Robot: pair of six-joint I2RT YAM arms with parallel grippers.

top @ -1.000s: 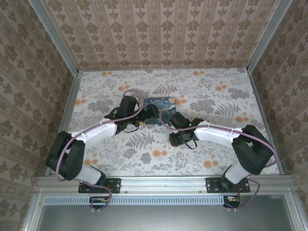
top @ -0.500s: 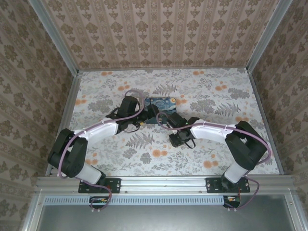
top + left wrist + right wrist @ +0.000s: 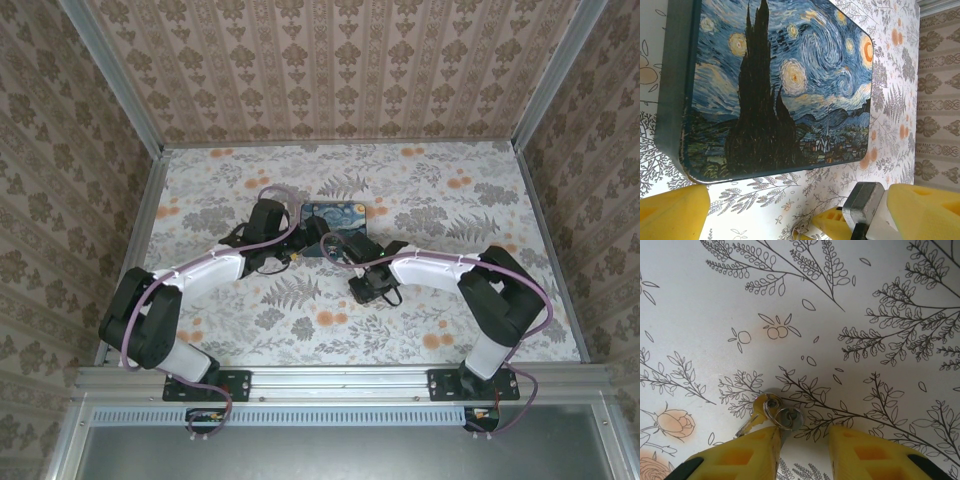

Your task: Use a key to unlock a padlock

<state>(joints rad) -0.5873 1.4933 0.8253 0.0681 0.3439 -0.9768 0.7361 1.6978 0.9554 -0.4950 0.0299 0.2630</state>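
Yellow-fingered left gripper [image 3: 797, 202] gapes wide beside the painted box [image 3: 780, 85], gripping nothing, while the right gripper [image 3: 802, 440] stands part-closed over the keys [image 3: 775, 412], hold on them unclear.

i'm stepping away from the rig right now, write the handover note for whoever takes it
The left pincer is wide open beside the painted box, with nothing between its fingers.
The right pincer is part closed, with its fingertips at the keys on their ring. Whether it grips them cannot be told.
The padlock cannot be made out.
Done: keys reached.
Left: put a key in the padlock, turn it, free the shackle.
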